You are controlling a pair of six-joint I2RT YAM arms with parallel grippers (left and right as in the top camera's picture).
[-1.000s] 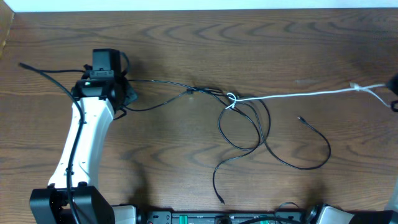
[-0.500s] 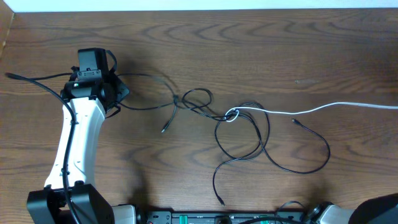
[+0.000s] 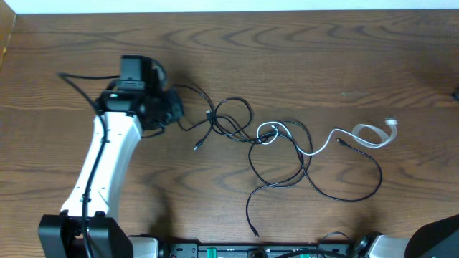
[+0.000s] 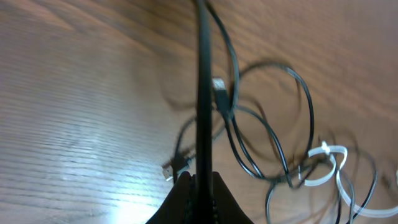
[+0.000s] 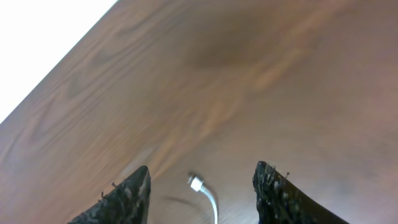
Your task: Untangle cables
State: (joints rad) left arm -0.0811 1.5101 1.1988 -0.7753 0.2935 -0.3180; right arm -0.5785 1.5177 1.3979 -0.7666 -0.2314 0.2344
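Several thin black cables (image 3: pixel 287 154) lie in loose loops mid-table, knotted with a white cable (image 3: pixel 267 132) whose free end (image 3: pixel 373 136) curls to the right. My left gripper (image 3: pixel 171 110) sits at the tangle's left side. In the left wrist view the left gripper (image 4: pixel 200 178) is shut on a black cable (image 4: pixel 202 93) that runs straight up the frame, with the white cable (image 4: pixel 328 163) lying beyond it. My right gripper (image 5: pixel 202 178) is open above the table. The white cable's plug (image 5: pixel 196 182) lies loose on the wood between its fingers (image 5: pixel 134 186).
The dark wooden table (image 3: pixel 337 57) ends in a white strip along the far edge (image 3: pixel 215 6). A thicker black wire (image 3: pixel 79 79) trails left from the left arm (image 3: pixel 107 165). Arm bases (image 3: pixel 215 251) line the near edge.
The right gripper has opened and let go of the white cable, which has slackened and curled back toward the tangle. The left arm has moved right with its black cable, and the loops have bunched up.
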